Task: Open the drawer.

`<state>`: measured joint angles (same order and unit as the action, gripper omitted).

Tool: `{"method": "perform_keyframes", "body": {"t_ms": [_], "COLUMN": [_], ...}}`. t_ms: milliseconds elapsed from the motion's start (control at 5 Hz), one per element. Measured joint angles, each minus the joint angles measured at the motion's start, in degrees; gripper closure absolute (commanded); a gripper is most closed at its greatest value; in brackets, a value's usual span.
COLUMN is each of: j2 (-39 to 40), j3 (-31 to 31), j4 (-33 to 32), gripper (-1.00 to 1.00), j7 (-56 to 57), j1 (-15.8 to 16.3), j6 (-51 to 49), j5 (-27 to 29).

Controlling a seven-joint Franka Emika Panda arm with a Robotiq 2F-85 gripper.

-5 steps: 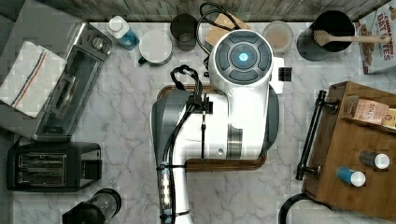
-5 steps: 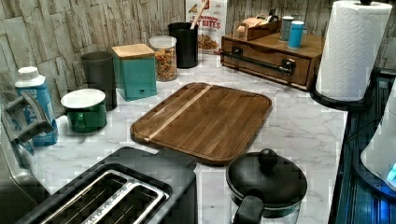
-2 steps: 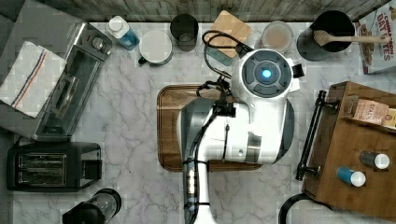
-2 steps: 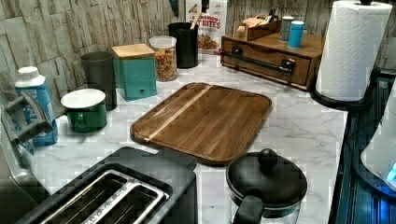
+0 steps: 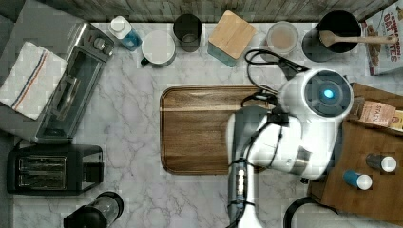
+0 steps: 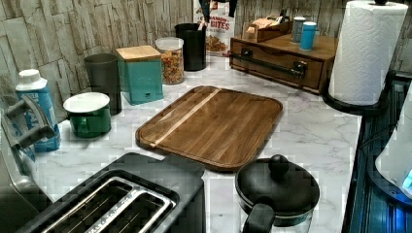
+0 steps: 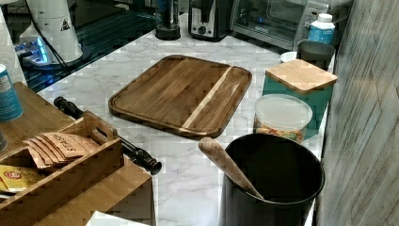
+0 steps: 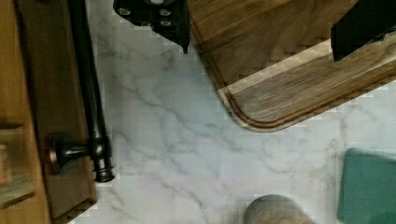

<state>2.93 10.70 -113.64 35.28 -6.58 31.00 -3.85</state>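
Gripper (image 8: pixel 261 28) fingers spread wide, holding nothing, above the marble counter (image 8: pixel 177 140) and the cutting board (image 8: pixel 280 88) corner. Drawer (image 6: pixel 277 62) is shut, in the wooden cabinet (image 6: pixel 316 48) at the top view's right; its black bar handle (image 8: pixel 91 93) lies near one finger (image 8: pixel 159 18), not touching. Readable text: "BITES" on the cereal box (image 6: pixel 218 29), "STASH" on the tea packets (image 7: pixel 59 143). Two small bottles (image 5: pixel 375 171) stand on the cabinet top. One arm (image 5: pixel 294 137).
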Motion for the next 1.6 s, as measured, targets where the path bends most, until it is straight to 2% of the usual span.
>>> {"method": "perform_keyframes", "body": {"t_ms": [400, 600, 800, 1000, 1600], "j2": [0.1, 0.3, 1.4, 4.0, 13.5], "j3": [2.6, 3.3, 3.2, 2.4, 2.3], "j4": [-1.8, -2.1, -2.0, -1.6, -1.6], "gripper": [-1.0, -1.0, -1.0, -1.0, -1.0], "j7": [3.1, 4.2, 5.6, 6.3, 6.6], "j1": [-7.3, -9.0, -9.2, -9.0, -8.4], "j6": [2.2, 2.2, 4.0, 6.7, 7.4], "j5": [-0.2, -2.2, -2.4, -5.2, -7.4]}}
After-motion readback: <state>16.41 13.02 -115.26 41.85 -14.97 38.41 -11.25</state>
